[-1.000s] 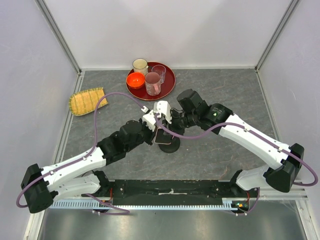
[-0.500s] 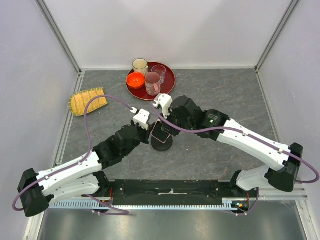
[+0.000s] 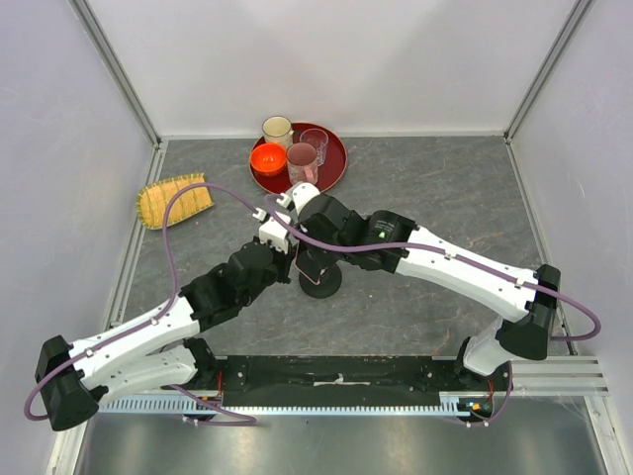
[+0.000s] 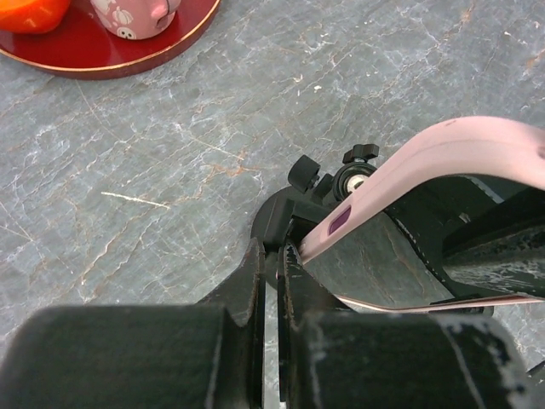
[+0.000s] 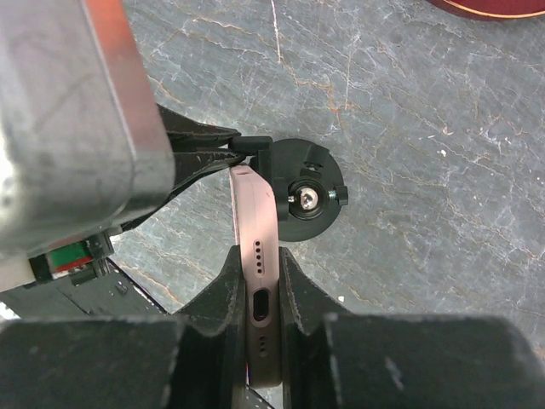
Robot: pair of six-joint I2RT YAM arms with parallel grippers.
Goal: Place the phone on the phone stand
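The phone [image 5: 254, 213], in a pale pink case, stands on edge with my right gripper [image 5: 257, 256] shut on its end by the charging port. Its far end meets the black phone stand [image 5: 308, 200] at the holder, beside the round head with a screw. In the left wrist view the phone [image 4: 426, 162] leans over the stand [image 4: 294, 209]. There my left gripper [image 4: 272, 256] is shut, its tips pinching a black edge of the stand. From above, both grippers meet over the stand's disc base [image 3: 324, 285], the left gripper [image 3: 291, 259] coming in from the left.
A red tray [image 3: 334, 168] at the back holds an orange bowl [image 3: 268, 157] and three cups. A yellow woven mat [image 3: 173, 200] lies at the left. White walls with metal posts close in the table on three sides.
Both grippers, the phone and the stand have shifted a little to the left. The right arm has stretched further left over the stand.
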